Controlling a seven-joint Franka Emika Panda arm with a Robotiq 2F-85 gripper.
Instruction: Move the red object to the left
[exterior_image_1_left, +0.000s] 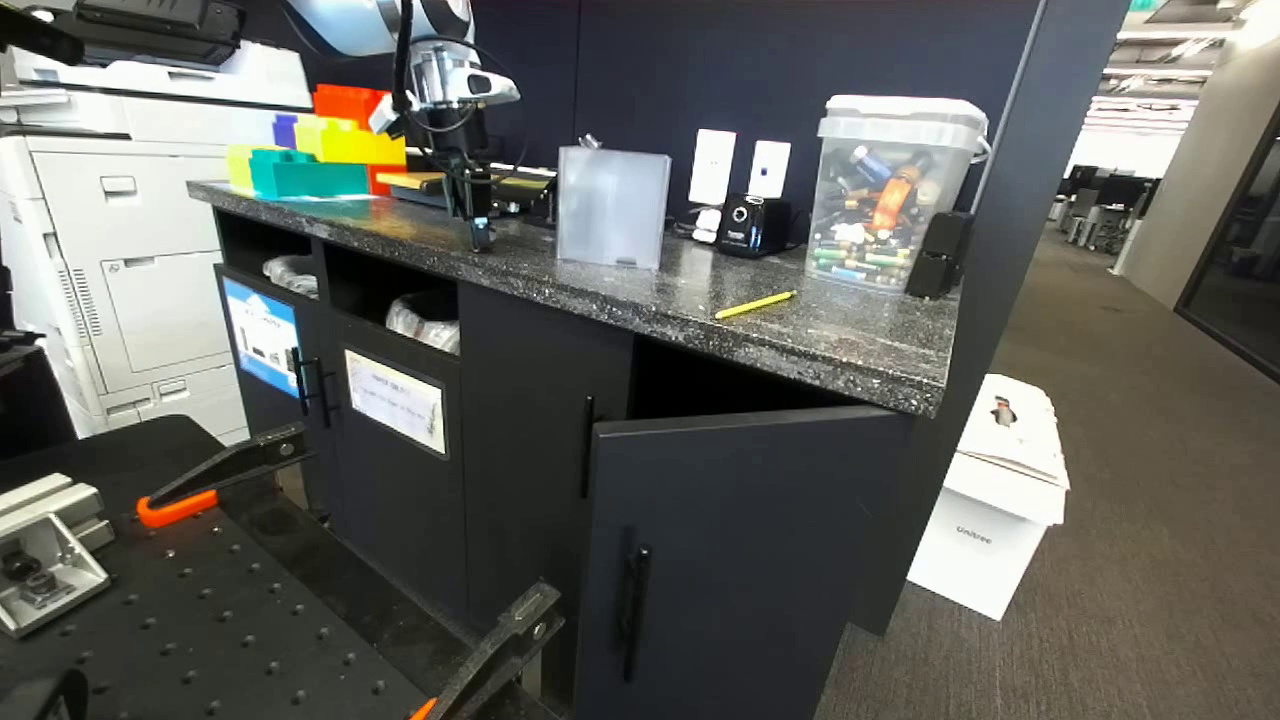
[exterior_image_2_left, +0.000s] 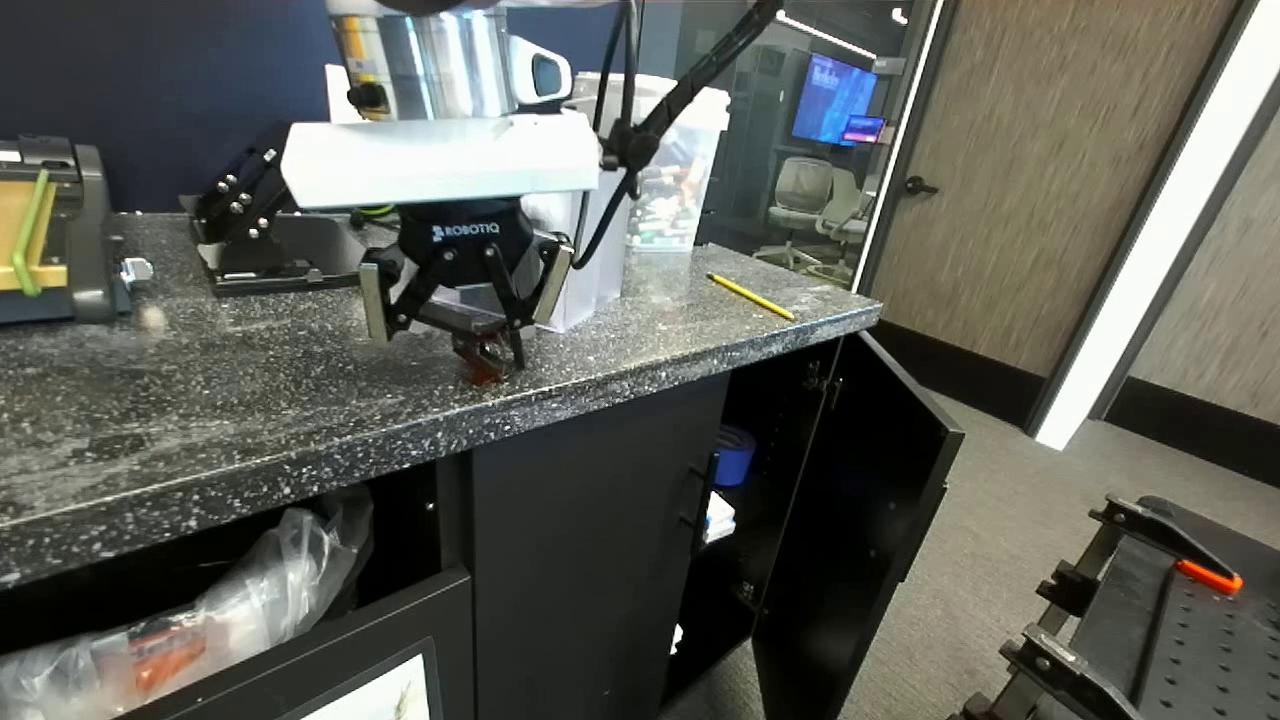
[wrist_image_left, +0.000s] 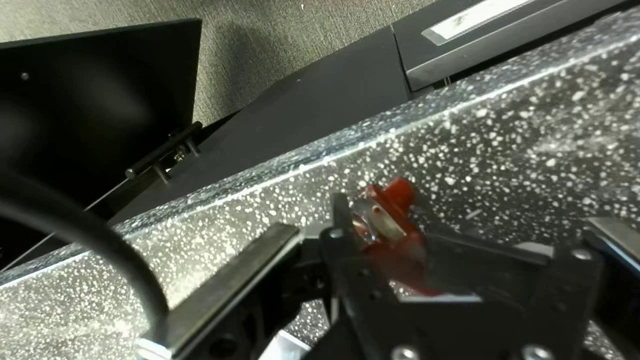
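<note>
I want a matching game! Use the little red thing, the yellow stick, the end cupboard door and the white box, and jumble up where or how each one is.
Things:
1. red object
2. yellow stick
3. end cupboard door
4. white box

Where or how:
A. on the carpet
B. standing open
C. between the fingers of the pincer
D. on the counter, away from the pincer

Right pairs: 1-C, 2-D, 3-B, 4-A.

Your gripper points down near the front edge of a speckled dark counter in an exterior view. Colored blocks crowd the front left corner, a yellow stick lies near the front edge, and a translucent bucket stands by the back right corner; below, a cabinet door stands open.
</note>
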